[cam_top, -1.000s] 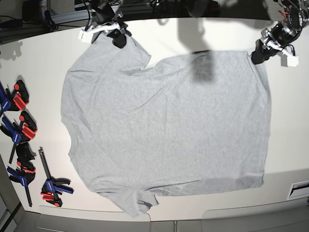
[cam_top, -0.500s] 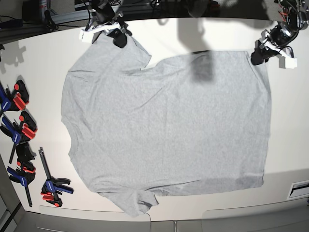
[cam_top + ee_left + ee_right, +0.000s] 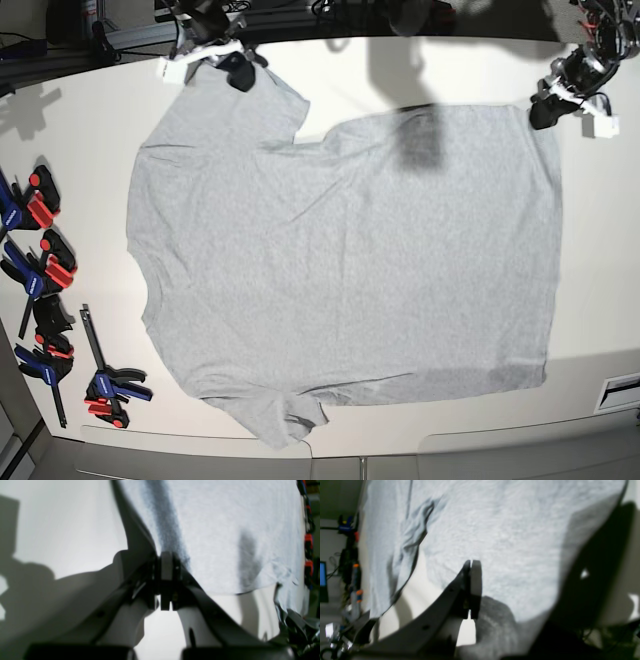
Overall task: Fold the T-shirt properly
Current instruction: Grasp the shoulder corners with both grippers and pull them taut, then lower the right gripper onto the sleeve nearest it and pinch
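The light grey T-shirt (image 3: 340,260) lies spread flat on the white table (image 3: 80,130), plain side up, no lettering showing. My left gripper (image 3: 545,112) is at the shirt's far right corner. In the left wrist view it (image 3: 166,561) is shut, with the shirt (image 3: 225,530) edge running up into the jaws. My right gripper (image 3: 238,78) is at the far sleeve on the left. In the right wrist view it (image 3: 471,566) is shut, with the cloth (image 3: 507,530) draped around the fingers.
Several blue, red and black clamps (image 3: 40,270) lie along the table's left edge, one more (image 3: 105,385) near the front left. They also show in the left wrist view (image 3: 308,542). A slotted fixture (image 3: 620,392) sits at the front right edge. Cables and gear line the back edge.
Both grippers have moved slightly outward and toward the back edge, the left one to the right, the right one to the left. The shirt's far edge is drawn a little tauter.
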Motion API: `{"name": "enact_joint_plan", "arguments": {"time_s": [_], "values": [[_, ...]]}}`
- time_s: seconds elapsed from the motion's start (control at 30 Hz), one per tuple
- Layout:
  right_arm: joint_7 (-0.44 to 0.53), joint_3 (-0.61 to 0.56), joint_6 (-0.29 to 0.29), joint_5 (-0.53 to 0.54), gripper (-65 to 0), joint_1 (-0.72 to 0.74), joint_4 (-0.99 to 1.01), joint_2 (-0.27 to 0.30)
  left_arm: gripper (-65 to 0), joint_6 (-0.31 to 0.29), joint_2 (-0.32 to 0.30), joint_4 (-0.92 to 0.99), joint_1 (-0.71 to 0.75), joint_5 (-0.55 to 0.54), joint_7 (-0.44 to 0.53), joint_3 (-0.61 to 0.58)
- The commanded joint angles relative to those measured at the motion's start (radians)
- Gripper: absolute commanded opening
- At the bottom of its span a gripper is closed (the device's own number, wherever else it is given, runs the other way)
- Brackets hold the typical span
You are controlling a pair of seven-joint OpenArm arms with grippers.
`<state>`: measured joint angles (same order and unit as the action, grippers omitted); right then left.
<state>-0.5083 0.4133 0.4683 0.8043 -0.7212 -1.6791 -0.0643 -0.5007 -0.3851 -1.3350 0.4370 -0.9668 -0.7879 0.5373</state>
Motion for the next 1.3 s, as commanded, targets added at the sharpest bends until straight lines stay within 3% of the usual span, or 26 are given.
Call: {"name": "enact_joint_plan", "arguments": {"time_s": [0.0, 0.4, 0.5, 0.6, 0.9, 1.1, 1.27], "values": [[0.006, 0.021, 0.018, 0.022, -65.0, -0.021, -0.017, 0.004, -65.0, 0.018, -0.014, 0.0, 0.024, 0.036, -0.03, 0.027], [-0.055, 0.148, 0.111, 0.195, -65.0, -0.153, -0.017, 0.003, -65.0, -0.057, -0.014, 0.0, 0.168, -0.148, -0.097, 0.206], [-0.066, 0.183, 0.129, 0.242, -65.0, -0.184, -0.017, 0.003, -65.0, -0.103, -0.014, -0.001, 0.199, -0.202, -0.127, 0.248], [-0.119, 0.231, 0.166, 0.318, -65.0, -0.203, -0.019, 0.003, -65.0, -0.107, -0.014, -0.001, 0.221, -0.254, -0.16, 0.288], [-0.182, 0.388, 0.217, 0.457, -65.0, -0.243, -0.111, 0.003, -65.0, -0.137, -0.014, -0.001, 0.231, -0.314, -0.223, 0.313], [-0.179, 0.388, 0.23, 0.436, -65.0, -0.214, -0.251, 0.004, -65.0, -0.152, -0.014, -0.002, 0.227, -0.348, -0.233, 0.313], [-0.157, 0.326, 0.23, 0.246, -65.0, -0.08, -0.297, 0.016, -65.0, -0.152, -0.014, -0.002, 0.17, -0.34, -0.23, 0.311]]}}
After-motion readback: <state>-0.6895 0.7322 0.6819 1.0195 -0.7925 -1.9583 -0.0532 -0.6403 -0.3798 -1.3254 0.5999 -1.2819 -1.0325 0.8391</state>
